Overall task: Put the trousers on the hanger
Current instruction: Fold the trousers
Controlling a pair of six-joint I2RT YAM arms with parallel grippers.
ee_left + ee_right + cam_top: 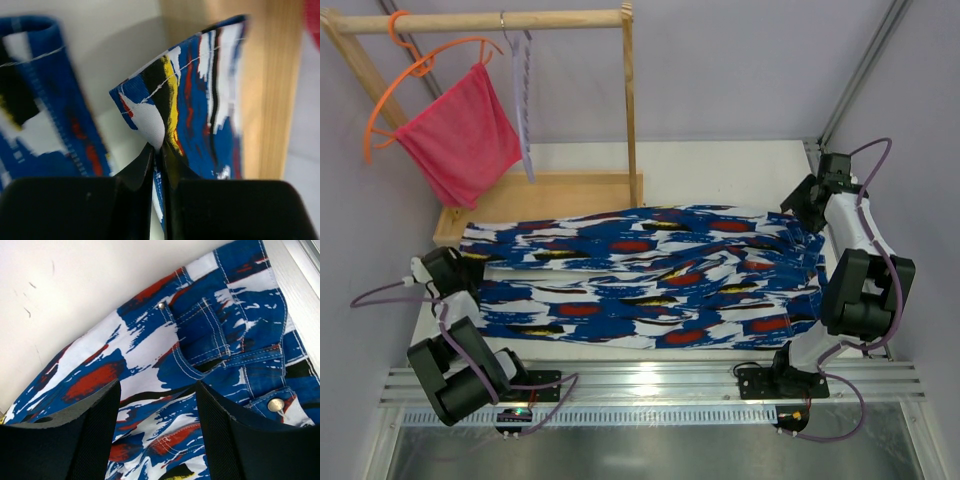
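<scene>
From above, the trousers lie spread across the table, well apart from the hanger on the wooden rail. At the left wrist, the left gripper pinches a hem fold tight. At the right wrist, the right gripper stands open over the waistband; it should probably bite deep there before any lift.
</scene>
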